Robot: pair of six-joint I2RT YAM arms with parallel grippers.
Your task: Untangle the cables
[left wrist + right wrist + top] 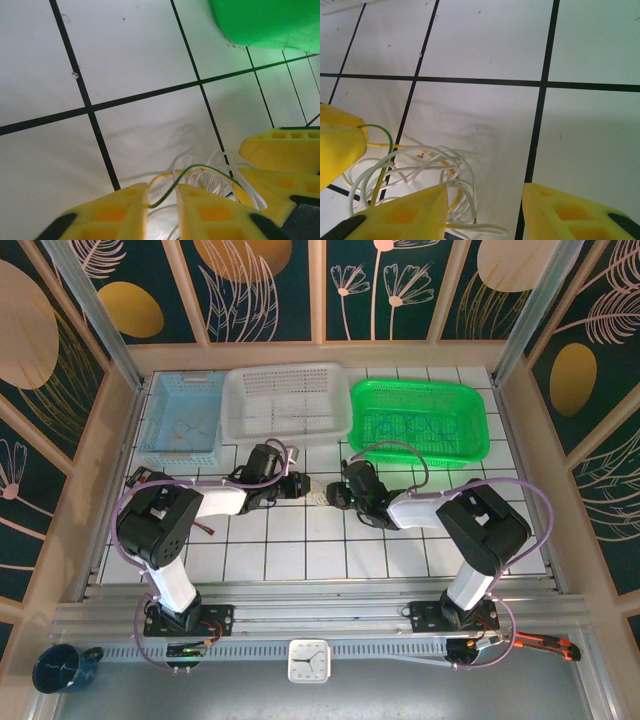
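At the middle of the white tiled table (290, 550), the cables (318, 498) lie in a small pile of loose whitish loops between the two grippers, which face each other tip to tip in front of the white basket (420, 420). The left gripper (162, 187) has narrowed on a green-and-yellow wire (192, 166) that rises from the pile and runs in between its yellow fingers (115, 215). The right gripper (485, 189) stands fairly wide with nothing between its fingers. The loops lie flat just beside it, partly under one finger.
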